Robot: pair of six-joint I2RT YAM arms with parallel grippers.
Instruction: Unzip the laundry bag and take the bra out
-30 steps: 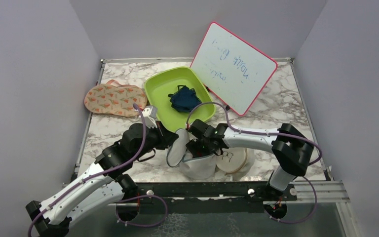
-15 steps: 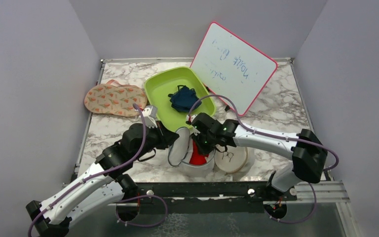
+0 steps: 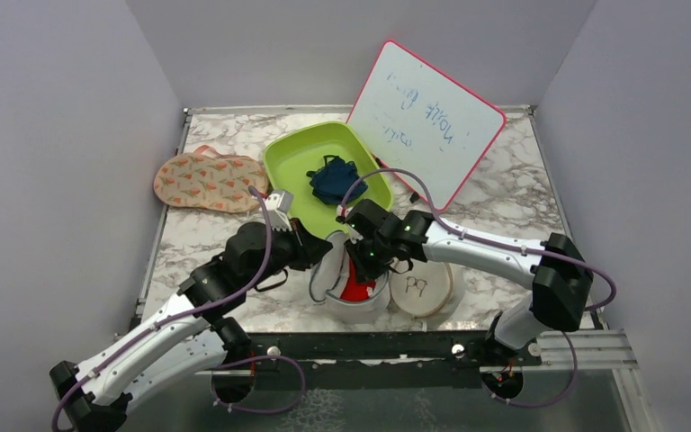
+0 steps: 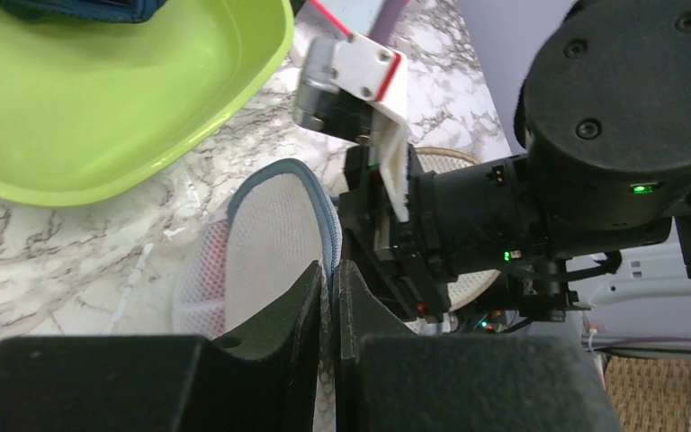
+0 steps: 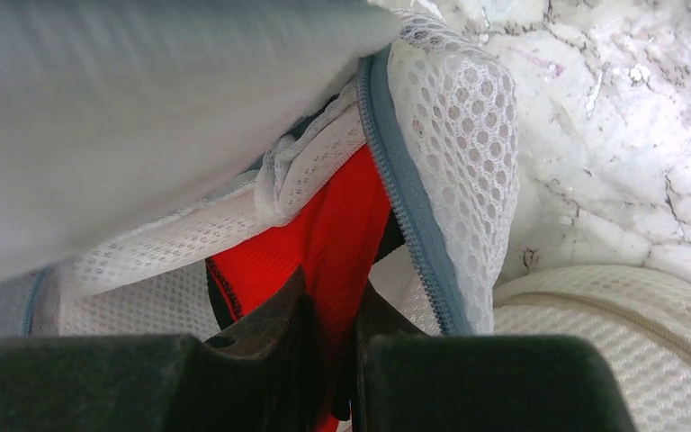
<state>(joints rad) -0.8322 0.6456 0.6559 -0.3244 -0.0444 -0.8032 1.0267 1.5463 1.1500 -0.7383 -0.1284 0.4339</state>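
The white mesh laundry bag [image 3: 351, 301] with a grey-blue zip rim sits near the table's front, unzipped, its lid [image 3: 326, 268] raised. My left gripper [image 3: 317, 258] is shut on the lid's rim [image 4: 324, 216], holding it up. My right gripper [image 3: 357, 270] reaches into the open bag and is shut on the red bra [image 5: 324, 234], which also shows in the top view [image 3: 356, 286] inside the bag. The bra has a dark trimmed edge. The zip [image 5: 405, 198] runs beside the bra in the right wrist view.
A beige round disc [image 3: 421, 288] with a glasses mark lies right of the bag. A green tray [image 3: 290, 162] holding a dark blue garment [image 3: 333, 180] stands behind. A patterned pouch [image 3: 207, 180] lies back left. A whiteboard [image 3: 427, 121] leans at the back.
My right gripper has come up inside the bag with the red bra, which was mostly hidden a second ago. The left gripper still holds the lid up.
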